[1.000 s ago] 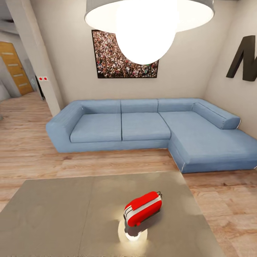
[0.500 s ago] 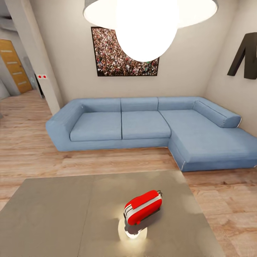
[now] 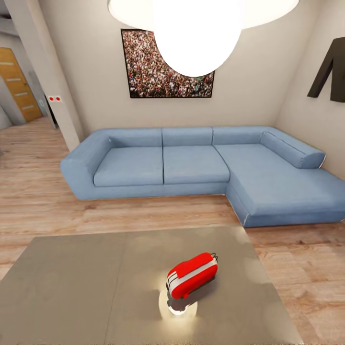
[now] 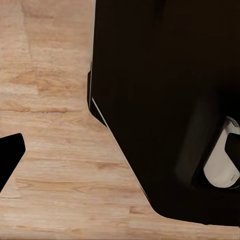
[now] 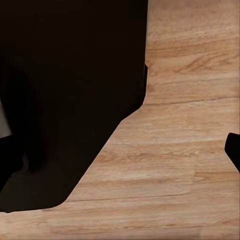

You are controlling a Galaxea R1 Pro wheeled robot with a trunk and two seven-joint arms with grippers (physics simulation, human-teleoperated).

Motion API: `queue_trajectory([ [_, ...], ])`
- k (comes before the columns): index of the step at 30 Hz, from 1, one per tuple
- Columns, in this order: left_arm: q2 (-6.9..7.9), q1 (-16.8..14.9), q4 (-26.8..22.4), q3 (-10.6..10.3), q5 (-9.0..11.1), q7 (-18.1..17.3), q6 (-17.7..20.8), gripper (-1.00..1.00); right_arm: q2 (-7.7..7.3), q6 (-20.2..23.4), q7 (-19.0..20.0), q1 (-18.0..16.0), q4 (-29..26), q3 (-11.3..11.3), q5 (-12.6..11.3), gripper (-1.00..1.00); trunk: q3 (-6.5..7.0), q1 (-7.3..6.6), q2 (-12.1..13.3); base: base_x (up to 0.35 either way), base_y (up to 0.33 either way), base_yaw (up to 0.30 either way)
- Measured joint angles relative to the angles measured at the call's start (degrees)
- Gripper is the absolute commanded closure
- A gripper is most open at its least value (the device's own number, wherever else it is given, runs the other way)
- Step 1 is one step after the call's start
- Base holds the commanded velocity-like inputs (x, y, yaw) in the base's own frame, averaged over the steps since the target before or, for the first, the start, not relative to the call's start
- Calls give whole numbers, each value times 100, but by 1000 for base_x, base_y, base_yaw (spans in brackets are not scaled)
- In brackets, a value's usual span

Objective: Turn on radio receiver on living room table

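The bright-red radio receiver (image 3: 191, 275) stands on the glossy grey table (image 3: 72, 287), right of its centre seam, its white side band turned toward me and a lamp glare on the top just in front of it. In the left wrist view a dark fingertip (image 4: 9, 160) of my left gripper pokes in over the wood floor. My right gripper's dark fingertip (image 5: 234, 150) enters at the edge of the right wrist view. Each second finger is lost against the robot's black body, so I cannot judge either gap.
Behind the table a blue L-shaped sofa (image 3: 191, 165) runs along the back wall and down the right side. A big dome pendant lamp (image 3: 196, 33) hangs overhead before the crowd picture (image 3: 143, 72). Light wood floor (image 3: 43, 201) separates table and sofa.
The whole head view has shifted slightly: the sofa and picture have grown a little and the lamp has slid upward. The radio stays in the same place on the table.
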Motion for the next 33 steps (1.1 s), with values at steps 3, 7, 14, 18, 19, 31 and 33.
queue_trajectory([
  [3, 0, 0, 0, 1, 0, 0, 1, -100, 0, 0, 1, 0, 0, 1, 0, -100, -28, 0, 0, 0, 0, 0],
  [7, 0, 0, 0, 0, 0, 0, 1, -100, 0, 7, 0, 0, 3, 4, 0, -100, -65, 0, 0, 0, 0, 0],
  [14, 0, 0, 0, 1, 0, 0, 0, -100, 0, 9, 0, -2, 0, 6, 0, -100, -129, 0, 0, 0, 0, 0],
  [18, 0, 0, 0, 0, 0, 0, 1, -100, 0, 9, 4, 0, 1, 7, 0, -100, -166, 0, 0, 0, 0, 0],
  [19, 0, 0, 0, 2, 0, 0, 1, -100, 0, 9, 2, 0, 0, 5, 0, -100, -176, 0, 0, 0, 0, 0],
  [31, 0, 0, 0, 0, 0, 0, 1, -100, 0, 9, 4, 0, 0, 8, 0, -100, -287, 0, 0, 0, 0, 0],
  [33, 0, 0, 0, 0, 0, 0, 1, -100, 0, 9, 3, 0, 1, 9, 0, -100, -305, 0, 0, 0, 0, 0],
])
